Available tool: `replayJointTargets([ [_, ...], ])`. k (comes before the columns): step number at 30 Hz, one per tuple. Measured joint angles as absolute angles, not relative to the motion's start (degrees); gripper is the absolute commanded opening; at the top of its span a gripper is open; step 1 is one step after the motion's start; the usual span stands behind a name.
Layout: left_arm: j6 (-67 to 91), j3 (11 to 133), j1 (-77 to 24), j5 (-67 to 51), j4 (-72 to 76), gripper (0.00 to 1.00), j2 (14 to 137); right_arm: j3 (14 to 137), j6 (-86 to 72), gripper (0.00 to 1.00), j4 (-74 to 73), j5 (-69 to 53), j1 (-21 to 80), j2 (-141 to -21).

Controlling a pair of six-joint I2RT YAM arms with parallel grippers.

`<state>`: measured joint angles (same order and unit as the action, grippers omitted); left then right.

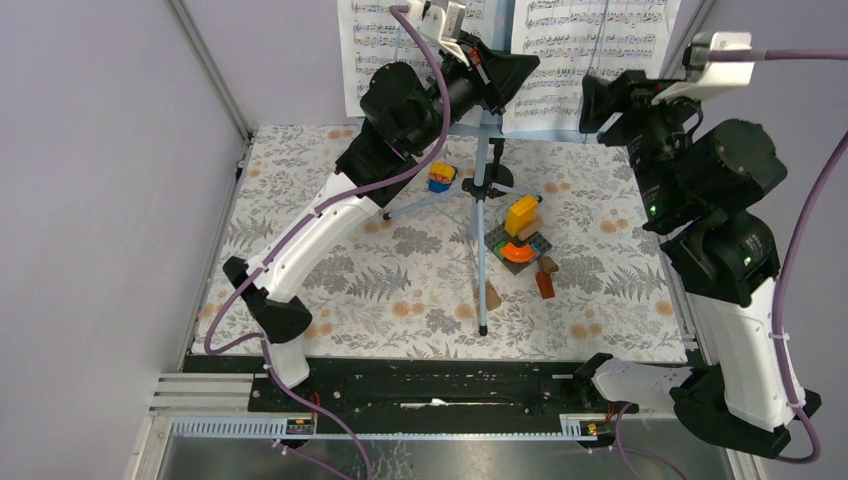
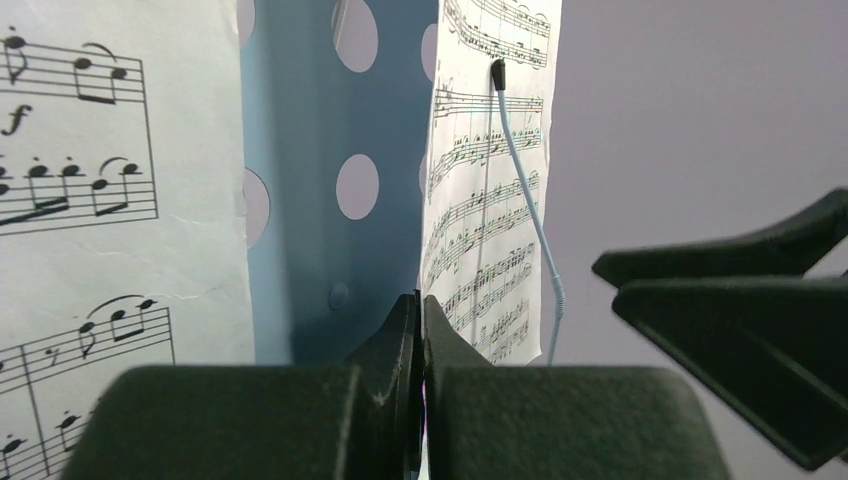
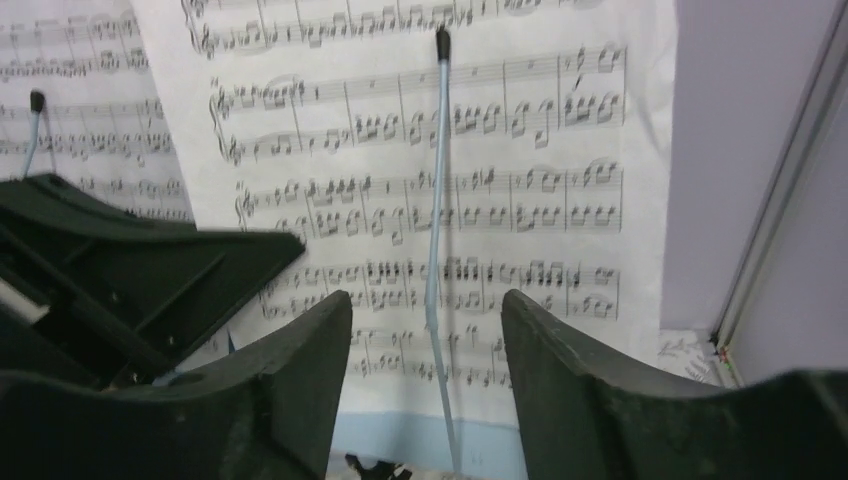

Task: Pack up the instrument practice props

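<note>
The light-blue perforated music rack (image 2: 300,200) stands on tripod legs (image 1: 481,250) at the back of the table. One white sheet-music page (image 1: 368,45) hangs on its left half and another (image 1: 590,40) on its right. My left gripper (image 2: 420,305) is shut, its tips at the left edge of the right page; that edge shows between its fingers. My right gripper (image 3: 425,310) is open in front of the right page (image 3: 520,150). The thin blue wire page holder (image 3: 436,200) runs down between its fingers without touching them.
Colourful toy blocks (image 1: 520,235) and a blue-yellow block (image 1: 441,177) sit on the floral cloth (image 1: 330,290) beside the tripod. Small brown wooden blocks (image 1: 545,282) lie near them. The two grippers are close together, the left one (image 3: 150,265) just left of the right fingers. Lilac walls enclose the table.
</note>
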<state>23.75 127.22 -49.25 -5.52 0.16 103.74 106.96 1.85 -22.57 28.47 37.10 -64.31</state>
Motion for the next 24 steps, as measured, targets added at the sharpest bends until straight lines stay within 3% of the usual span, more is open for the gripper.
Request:
replayJointTargets([
  [5,23.75,126.82,-49.25,-5.54,0.21,0.00,103.35,118.96,0.10,0.70,-28.56,31.16,37.08,-70.98],
  [16,23.55,125.93,-49.25,-5.58,0.56,0.00,102.67,131.13,-4.25,0.45,-41.54,34.68,37.01,-80.40],
  [24,23.55,125.10,-49.25,-5.56,1.17,0.00,102.37,131.00,-4.80,0.05,-43.05,35.00,36.14,-80.60],
])
